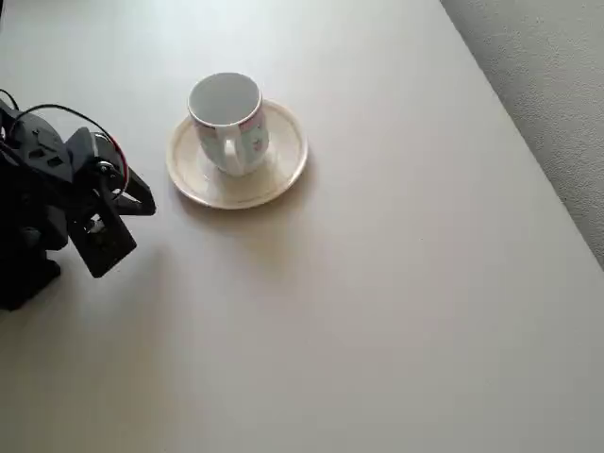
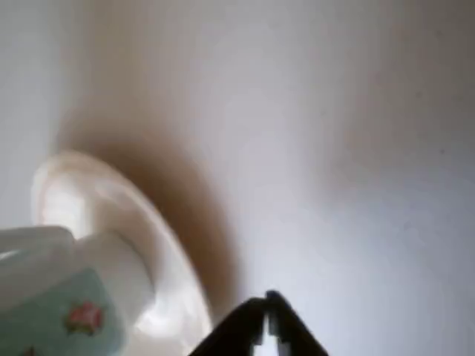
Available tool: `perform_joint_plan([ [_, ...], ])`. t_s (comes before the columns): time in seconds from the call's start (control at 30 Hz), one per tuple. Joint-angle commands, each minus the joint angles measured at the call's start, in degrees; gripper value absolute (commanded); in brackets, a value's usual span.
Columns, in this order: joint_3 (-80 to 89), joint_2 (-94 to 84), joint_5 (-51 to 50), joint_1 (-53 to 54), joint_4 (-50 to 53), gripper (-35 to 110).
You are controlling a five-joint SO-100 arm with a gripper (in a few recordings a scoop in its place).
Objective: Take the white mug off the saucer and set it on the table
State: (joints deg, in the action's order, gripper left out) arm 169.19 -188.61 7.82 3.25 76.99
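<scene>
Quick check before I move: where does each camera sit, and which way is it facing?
Overhead view: above the table, looking down; the black arm and gripper enter at left.
Wrist view: rides on the gripper, low, facing across the tabletop; shut fingertips at bottom.
Both share the white mug standing on the saucer.

1. No letters, numbers, brand marks or signs can be read in either view.
2. The white mug (image 1: 229, 121) carries only a small printed motif on its side; in the wrist view it looks like a red flower on a pale blue-green patch, with no lettering.
3. The saucer (image 1: 279, 168) is unmarked.
</scene>
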Motion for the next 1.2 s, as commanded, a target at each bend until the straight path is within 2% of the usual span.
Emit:
perform_joint_plan([
  [0.0,-0.2,-0.2,0.2,-0.4,0.0,-1],
  [0.8,-0.2,-0.2,0.8,-1.3,-0.1,-1],
  [0.87,0.4,-0.2,6.4,-0.4,-3.0,-1],
  [0.93,1.0,-0.2,6.4,2.5,-5.6,-1],
  [1.0,0.1,-0.1,12.6,5.7,-8.7,2],
  [1.07,-1.8,-0.1,13.1,9.4,-10.1,12],
  [1.17,-7.6,0.0,16.1,9.3,-7.7,17],
])
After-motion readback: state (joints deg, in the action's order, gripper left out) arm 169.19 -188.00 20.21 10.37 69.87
